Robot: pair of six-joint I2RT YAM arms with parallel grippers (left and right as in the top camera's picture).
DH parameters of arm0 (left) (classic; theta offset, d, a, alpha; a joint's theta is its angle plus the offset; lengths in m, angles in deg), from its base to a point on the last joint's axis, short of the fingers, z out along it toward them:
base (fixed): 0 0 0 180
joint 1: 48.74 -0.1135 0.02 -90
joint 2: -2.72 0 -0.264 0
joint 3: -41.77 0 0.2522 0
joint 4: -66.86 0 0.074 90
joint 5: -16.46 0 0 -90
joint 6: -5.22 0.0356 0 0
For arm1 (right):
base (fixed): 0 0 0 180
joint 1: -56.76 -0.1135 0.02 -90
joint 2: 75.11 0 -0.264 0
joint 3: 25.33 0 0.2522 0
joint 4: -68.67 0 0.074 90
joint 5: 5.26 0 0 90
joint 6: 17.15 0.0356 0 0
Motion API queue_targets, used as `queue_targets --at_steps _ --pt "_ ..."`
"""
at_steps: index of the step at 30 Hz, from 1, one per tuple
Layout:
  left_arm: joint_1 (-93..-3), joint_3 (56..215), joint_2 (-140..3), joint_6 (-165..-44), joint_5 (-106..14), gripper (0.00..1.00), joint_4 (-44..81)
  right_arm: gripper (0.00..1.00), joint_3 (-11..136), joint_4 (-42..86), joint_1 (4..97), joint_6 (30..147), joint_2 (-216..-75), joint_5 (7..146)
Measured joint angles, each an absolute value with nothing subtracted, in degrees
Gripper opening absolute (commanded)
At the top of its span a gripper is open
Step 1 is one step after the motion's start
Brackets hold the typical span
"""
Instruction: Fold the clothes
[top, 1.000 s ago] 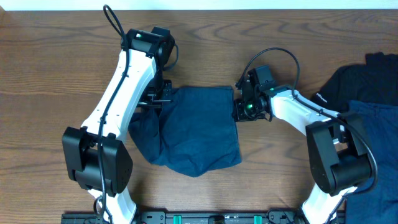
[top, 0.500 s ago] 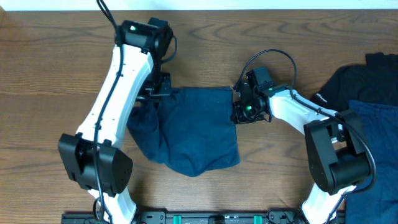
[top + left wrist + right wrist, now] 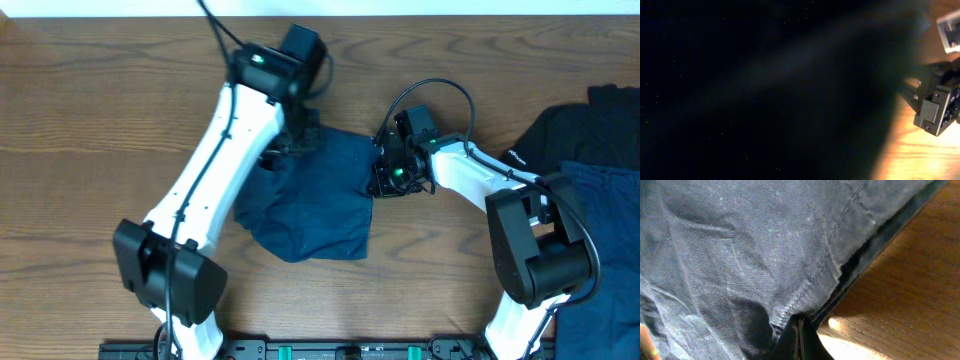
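Observation:
A dark blue garment [image 3: 320, 200] lies crumpled on the wooden table between the two arms. My left gripper [image 3: 293, 142] is at its upper left corner and has it lifted and drawn over to the right. In the left wrist view the cloth [image 3: 765, 90] fills the frame and hides the jaws. My right gripper [image 3: 379, 182] is at the garment's right edge. In the right wrist view its fingers [image 3: 799, 330] are shut on the stitched hem of the cloth [image 3: 740, 245].
A pile of other clothes lies at the right edge, with a black piece [image 3: 575, 130] on top and a blue piece [image 3: 610, 210] under it. The right gripper's body [image 3: 935, 102] shows in the left wrist view. Bare wood [image 3: 80, 120] lies to the left.
My left arm has swung right and slightly up, dragging the garment's left corner over the rest. The cloth is now narrower and bunched. My right gripper has stayed in place.

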State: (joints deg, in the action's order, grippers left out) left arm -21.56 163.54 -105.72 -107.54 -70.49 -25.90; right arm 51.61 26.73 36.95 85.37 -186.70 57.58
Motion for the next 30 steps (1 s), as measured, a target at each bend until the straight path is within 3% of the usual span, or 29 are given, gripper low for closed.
queue_targets --at_steps 7,12,22,27,30 --pt "-17.5 161.9 -112.3 -108.6 -70.5 0.08 -21.2 0.01 51.7 26.7 36.9 85.4 -186.7 57.5" --pt "-15.9 161.6 -117.2 -109.1 -69.5 0.41 -20.2 0.01 51.7 26.7 36.9 85.4 -186.7 57.5" --pt "-17.5 163.3 -116.5 -108.2 -66.2 0.50 -27.8 0.01 51.7 26.6 37.0 85.4 -186.8 57.4" --pt "-20.7 164.5 -110.7 -106.8 -66.2 0.52 -29.5 0.01 51.7 26.6 37.0 85.4 -186.8 57.4" --pt "-22.1 165.2 -106.7 -106.3 -66.2 0.59 -29.3 0.01 51.7 26.6 37.0 85.4 -186.8 57.4"
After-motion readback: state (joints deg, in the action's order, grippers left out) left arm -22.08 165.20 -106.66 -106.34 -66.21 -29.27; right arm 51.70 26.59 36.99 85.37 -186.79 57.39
